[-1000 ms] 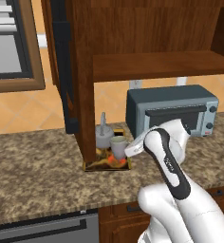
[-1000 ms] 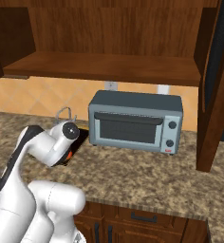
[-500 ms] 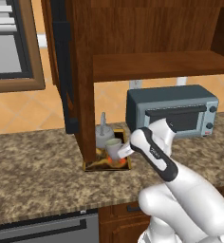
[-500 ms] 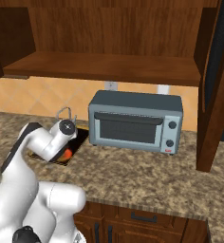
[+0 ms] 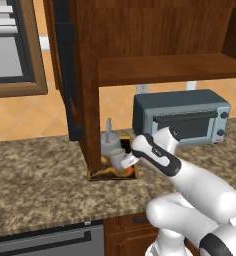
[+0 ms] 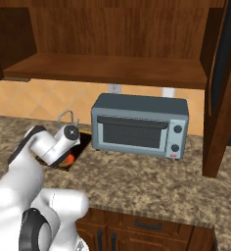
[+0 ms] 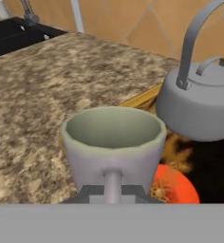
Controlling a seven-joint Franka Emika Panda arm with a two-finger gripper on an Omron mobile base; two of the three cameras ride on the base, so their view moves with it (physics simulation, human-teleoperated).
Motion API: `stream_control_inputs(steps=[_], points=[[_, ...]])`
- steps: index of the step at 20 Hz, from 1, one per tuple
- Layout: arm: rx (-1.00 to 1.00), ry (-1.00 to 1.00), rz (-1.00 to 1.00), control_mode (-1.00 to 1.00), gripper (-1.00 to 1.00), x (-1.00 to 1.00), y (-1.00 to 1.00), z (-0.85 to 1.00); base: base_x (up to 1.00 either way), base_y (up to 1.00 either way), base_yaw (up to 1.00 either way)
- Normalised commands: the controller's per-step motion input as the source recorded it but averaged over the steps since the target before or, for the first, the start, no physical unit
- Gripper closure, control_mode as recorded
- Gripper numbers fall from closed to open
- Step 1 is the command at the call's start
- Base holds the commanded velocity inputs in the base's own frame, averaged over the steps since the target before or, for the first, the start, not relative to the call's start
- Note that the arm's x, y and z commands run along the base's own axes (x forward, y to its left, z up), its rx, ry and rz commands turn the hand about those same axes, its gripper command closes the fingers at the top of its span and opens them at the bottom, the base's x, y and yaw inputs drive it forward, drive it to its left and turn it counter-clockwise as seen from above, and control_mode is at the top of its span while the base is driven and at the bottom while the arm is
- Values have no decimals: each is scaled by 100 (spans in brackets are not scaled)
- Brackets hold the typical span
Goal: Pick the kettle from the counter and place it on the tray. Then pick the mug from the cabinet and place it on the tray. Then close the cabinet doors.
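One mug (image 7: 113,145) clenched in the gripper (image 7: 112,193), now lower over the tray (image 5: 92,176) beside the kettle (image 7: 199,107).

Arm stretched forward and low, pincer (image 7: 113,191) clamped shut.

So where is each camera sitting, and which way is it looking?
Left base view: behind the arm on its left, looking forward and down at the counter; the white arm rises from the lower right.
Right base view: behind on the right, facing the toaster oven; the arm rises from the lower left.
Hand view: on the hand, looking along the gripper shut on the mug.
All three share the kettle on the tray.
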Motion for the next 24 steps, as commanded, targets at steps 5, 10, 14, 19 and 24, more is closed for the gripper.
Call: stream_control_inputs(steps=[5, 10, 14, 19, 24], points=[[0, -2, 0, -100, 100, 18, 5, -37, 0, 0, 0], [0, -11, 0, -100, 100, 16, 12, -25, 0, 0, 0], [0, -6, 0, -100, 100, 11, 7, -28, 0, 0, 0], [0, 0, 0, -100, 100, 15, 1, -20, 0, 0, 0], [0, 0, 0, -100, 100, 20, 0, -11, 0, 0, 0]])
